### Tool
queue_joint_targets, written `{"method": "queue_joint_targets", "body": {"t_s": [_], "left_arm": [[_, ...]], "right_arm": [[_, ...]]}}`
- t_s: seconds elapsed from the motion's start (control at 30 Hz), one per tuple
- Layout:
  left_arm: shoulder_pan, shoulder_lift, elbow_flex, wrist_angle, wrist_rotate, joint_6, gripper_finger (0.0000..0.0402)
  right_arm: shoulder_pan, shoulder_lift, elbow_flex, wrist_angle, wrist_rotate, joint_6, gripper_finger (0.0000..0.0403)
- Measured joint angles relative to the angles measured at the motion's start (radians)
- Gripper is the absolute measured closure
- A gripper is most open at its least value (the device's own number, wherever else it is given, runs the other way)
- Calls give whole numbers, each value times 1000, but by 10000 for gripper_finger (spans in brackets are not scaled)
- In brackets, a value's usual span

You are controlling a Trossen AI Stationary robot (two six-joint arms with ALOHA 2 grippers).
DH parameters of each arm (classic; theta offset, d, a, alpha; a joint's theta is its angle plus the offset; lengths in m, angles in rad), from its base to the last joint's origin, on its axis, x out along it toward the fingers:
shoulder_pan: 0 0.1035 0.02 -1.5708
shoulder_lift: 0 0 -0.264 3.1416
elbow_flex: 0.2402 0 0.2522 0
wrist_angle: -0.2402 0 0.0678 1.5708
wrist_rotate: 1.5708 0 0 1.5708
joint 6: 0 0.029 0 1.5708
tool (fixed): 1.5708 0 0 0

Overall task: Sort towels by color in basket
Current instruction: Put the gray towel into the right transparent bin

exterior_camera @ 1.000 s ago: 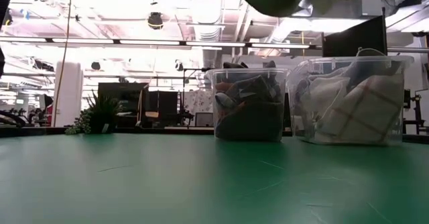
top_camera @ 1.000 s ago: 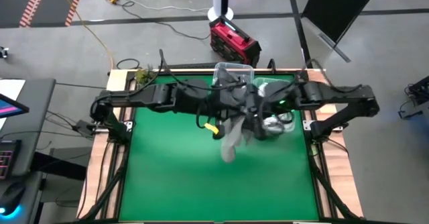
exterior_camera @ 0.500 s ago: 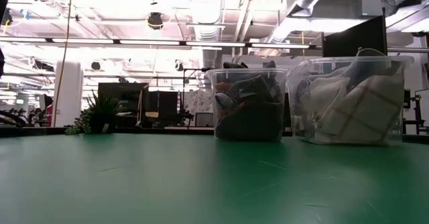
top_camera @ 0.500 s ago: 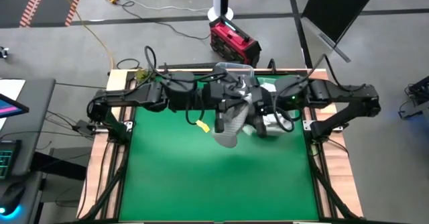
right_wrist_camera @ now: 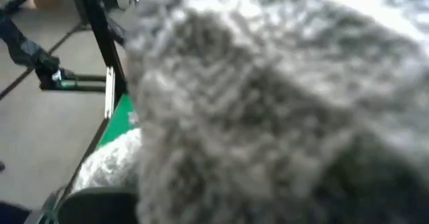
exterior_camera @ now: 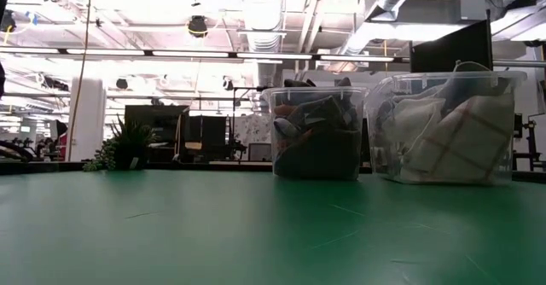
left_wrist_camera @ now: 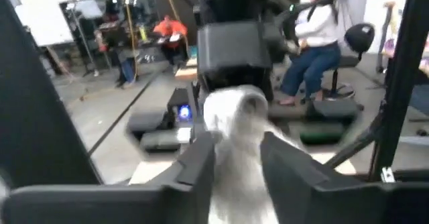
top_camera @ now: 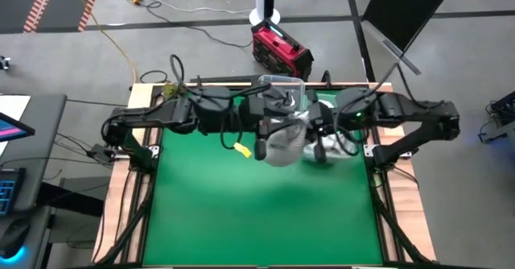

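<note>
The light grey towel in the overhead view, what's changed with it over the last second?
The light grey towel has been carried from over the green mat toward the far-edge bins, hanging shorter and more bunched. Both arms drew back with it, and it has left the top of the low view. The right tool is shut on it. The dark-towel bin and the checked-towel bin look unchanged.

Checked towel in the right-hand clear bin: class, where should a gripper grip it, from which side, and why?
Pinch the checked towel at its upper fold near the bin's open rim, coming straight down from above: clear walls block every side, and the bunched cloth probably offers a ridge there. The right gripper, over the bins, holds a light grey towel.
</note>
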Motion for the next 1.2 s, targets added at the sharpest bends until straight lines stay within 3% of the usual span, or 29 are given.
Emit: {"method": "queue_joint_targets", "body": {"t_s": [0.2,0.3,0.43,0.53,0.77,0.9,1.2], "left_arm": [[0,-31,0,-120,-128,-46,206],[-1,-60,0,-176,-155,-81,177],[-2,-89,0,-200,-164,-139,167],[-1,-95,0,-207,-167,-154,168],[-7,-98,0,-253,-167,-174,170],[-34,-104,0,-264,-168,-179,170],[-93,-192,0,-336,-260,-157,171]], "right_arm": [[-37,-83,0,-207,32,54,365],[-58,-117,1,-384,179,107,365],[-95,-126,-1,-643,426,215,365],[-136,-126,-51,-697,493,303,365],[-226,-116,-278,-660,493,550,363],[-243,-117,-453,-539,479,616,363],[-349,-117,-749,-256,235,631,362]]}}
